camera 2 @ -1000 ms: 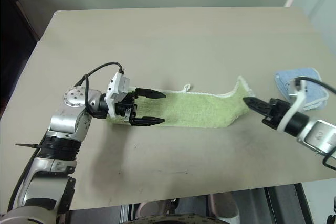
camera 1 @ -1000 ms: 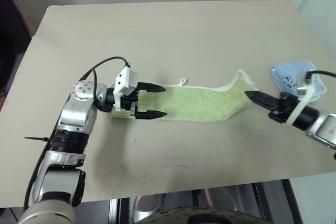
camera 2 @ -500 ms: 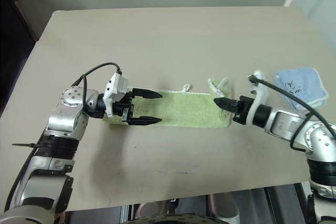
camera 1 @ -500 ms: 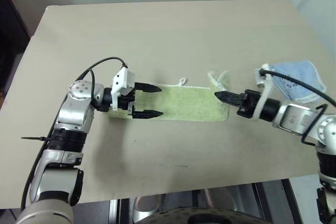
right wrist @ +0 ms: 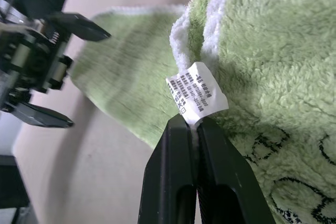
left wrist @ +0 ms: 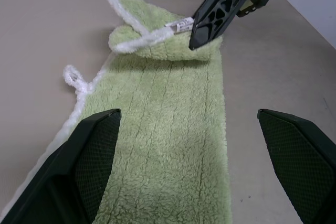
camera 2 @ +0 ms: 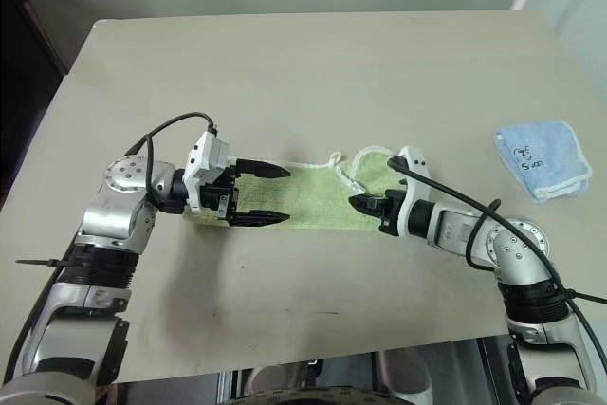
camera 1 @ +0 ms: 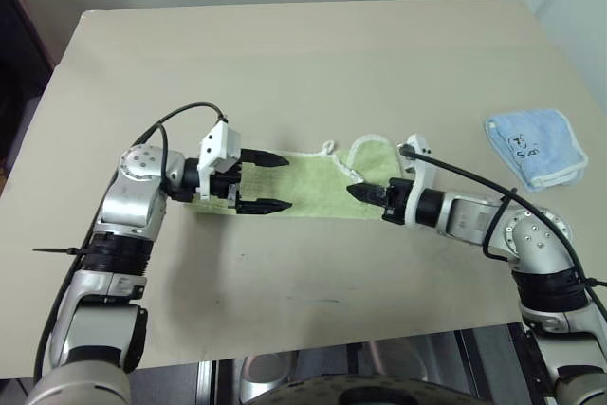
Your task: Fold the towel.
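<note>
The right gripper (camera 1: 358,193), pinching the light green terry towel (camera 1: 313,194) by its end, has carried it leftward, halfway folded; the left gripper (camera 1: 273,182) waits spread.

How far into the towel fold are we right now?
Done: the towel lies as a long strip on the table, its right end already lifted and curled back over itself. In hand: the right gripper, jaws shut on that end, holds it above the strip's middle. The left gripper sits open-jawed over the left end. Left: carry the end across, lay it flat, release.
</note>
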{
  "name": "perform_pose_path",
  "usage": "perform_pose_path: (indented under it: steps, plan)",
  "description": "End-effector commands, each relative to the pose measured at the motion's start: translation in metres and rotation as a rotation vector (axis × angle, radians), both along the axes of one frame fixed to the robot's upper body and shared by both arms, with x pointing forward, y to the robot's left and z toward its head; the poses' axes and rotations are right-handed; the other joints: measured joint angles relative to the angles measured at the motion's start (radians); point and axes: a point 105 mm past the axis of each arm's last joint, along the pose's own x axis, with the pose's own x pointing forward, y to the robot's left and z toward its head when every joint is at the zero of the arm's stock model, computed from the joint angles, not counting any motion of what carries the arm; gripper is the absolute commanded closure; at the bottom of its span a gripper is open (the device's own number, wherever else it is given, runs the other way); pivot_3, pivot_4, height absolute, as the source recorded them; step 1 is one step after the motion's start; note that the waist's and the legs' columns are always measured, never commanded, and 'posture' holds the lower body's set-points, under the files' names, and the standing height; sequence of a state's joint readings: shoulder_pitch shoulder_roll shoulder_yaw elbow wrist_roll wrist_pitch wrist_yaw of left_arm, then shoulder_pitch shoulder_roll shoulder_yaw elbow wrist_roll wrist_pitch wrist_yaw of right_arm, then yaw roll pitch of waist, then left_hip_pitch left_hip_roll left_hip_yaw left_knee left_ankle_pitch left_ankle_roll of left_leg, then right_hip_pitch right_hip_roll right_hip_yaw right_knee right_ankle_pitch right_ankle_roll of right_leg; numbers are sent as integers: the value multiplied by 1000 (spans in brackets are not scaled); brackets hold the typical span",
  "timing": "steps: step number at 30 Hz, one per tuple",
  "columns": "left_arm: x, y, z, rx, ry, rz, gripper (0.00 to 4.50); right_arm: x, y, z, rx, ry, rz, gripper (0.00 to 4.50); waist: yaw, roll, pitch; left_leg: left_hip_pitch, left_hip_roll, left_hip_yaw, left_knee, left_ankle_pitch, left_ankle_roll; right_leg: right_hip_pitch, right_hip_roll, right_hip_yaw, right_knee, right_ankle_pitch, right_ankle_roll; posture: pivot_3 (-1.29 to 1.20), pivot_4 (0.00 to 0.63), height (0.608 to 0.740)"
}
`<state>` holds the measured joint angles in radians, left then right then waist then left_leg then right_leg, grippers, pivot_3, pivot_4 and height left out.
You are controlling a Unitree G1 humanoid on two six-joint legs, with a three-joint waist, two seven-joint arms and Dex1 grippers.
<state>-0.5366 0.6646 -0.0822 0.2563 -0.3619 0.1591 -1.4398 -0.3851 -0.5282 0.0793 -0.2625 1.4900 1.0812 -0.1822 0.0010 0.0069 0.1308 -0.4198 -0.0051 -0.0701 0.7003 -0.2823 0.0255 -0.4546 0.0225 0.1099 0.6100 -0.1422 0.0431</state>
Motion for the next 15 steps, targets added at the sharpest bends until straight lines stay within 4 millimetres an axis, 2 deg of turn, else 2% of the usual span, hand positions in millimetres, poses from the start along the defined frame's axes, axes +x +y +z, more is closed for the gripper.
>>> perform_pose_path:
  steps: [1, 6, 10, 15]
  plan:
    - [0, 1, 10, -7, -48, -4, 0, -4, 7, 4, 7, -18, 17, 4479, 0, 0, 0, 0, 0, 0, 0, 0, 0, 0, 0, 0, 0, 0, 0, 0, 150, 740]
    - [0, -1, 9, -12, -44, -7, 0, -5, 11, 0, 0, -13, 16, 4479, 0, 0, 0, 0, 0, 0, 0, 0, 0, 0, 0, 0, 0, 0, 0, 0, 150, 740]
    - [1, -7, 8, -28, -51, -10, 0, -11, 22, 0, 33, -9, 37, 4479, 0, 0, 0, 0, 0, 0, 0, 0, 0, 0, 0, 0, 0, 0, 0, 0, 150, 740]
    - [4, -5, 8, -26, -62, 1, 0, -8, 24, -1, 30, -13, 24, 4479, -1, 0, 0, 0, 0, 0, 0, 0, 0, 0, 0, 0, 1, 0, -1, 0, 150, 740]
